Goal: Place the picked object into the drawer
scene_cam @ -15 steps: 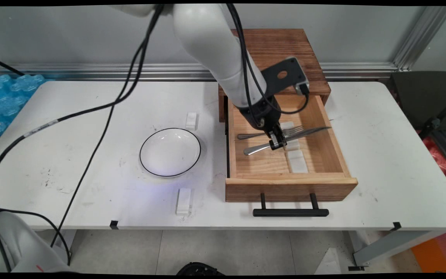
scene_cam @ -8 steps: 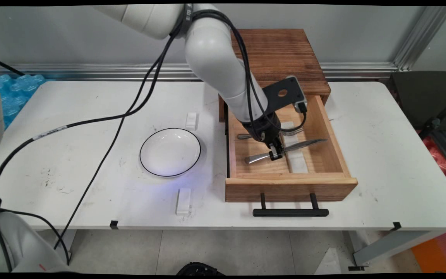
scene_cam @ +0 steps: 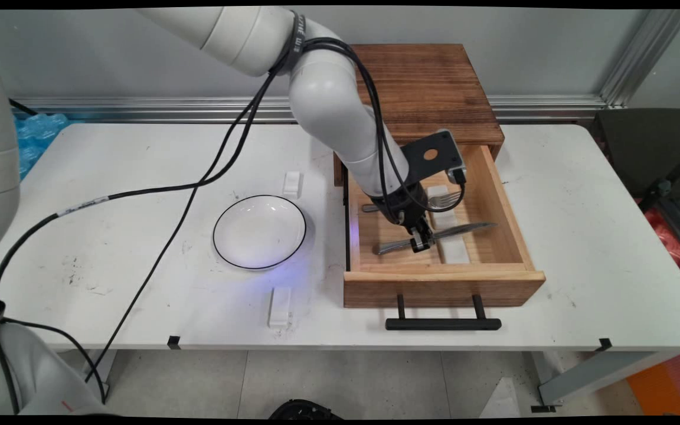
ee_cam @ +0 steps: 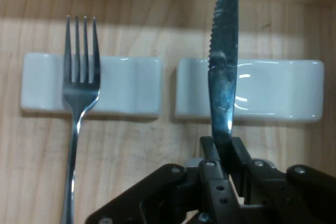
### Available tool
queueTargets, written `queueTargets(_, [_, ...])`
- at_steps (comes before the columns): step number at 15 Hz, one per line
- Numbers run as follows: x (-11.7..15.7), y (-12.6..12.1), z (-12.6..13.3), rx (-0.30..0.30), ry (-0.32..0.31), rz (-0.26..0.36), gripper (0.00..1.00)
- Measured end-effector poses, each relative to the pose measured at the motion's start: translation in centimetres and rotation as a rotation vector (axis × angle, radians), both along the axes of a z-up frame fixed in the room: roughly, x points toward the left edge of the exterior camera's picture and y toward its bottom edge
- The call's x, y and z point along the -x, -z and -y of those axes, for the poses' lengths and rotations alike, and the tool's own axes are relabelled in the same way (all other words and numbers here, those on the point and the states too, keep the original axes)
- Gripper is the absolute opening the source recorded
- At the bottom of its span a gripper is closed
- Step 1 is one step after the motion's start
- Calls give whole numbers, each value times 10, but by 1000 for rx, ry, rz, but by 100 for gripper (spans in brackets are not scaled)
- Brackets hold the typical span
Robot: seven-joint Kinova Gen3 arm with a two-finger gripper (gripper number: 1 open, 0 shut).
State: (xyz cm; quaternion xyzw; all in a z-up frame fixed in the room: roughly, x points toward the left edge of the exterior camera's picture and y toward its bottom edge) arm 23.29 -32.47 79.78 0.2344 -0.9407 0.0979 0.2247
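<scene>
End effector (scene_cam: 420,241) (ee_cam: 223,153) sits right of centre in the main view, inside the open wooden drawer (scene_cam: 496,195), and we see its fingers clamped on a knife (scene_cam: 458,229) (ee_cam: 223,77) near the blade's base. In the hand view the blade crosses the right-hand white rest (ee_cam: 273,87), while a fork (ee_cam: 79,87) lies with its tines on the left-hand rest (ee_cam: 126,85). Left of the drawer, on the worktop (scene_cam: 582,236), we see a white bowl (scene_cam: 259,231)

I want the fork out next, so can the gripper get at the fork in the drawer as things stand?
Probably not yet: the gripper is shut on the knife. The fork lies uncovered on its white rest in the open drawer.
</scene>
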Motion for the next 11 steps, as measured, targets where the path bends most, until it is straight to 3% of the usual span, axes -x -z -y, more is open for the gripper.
queueTargets(5, [2, 8, 1, -3, 6, -8, 0])
queueTargets(6, [3, 9, 2, -3, 8, -10, 100])
queueTargets(11, [3, 10, 8, 3, 1, -30, 100])
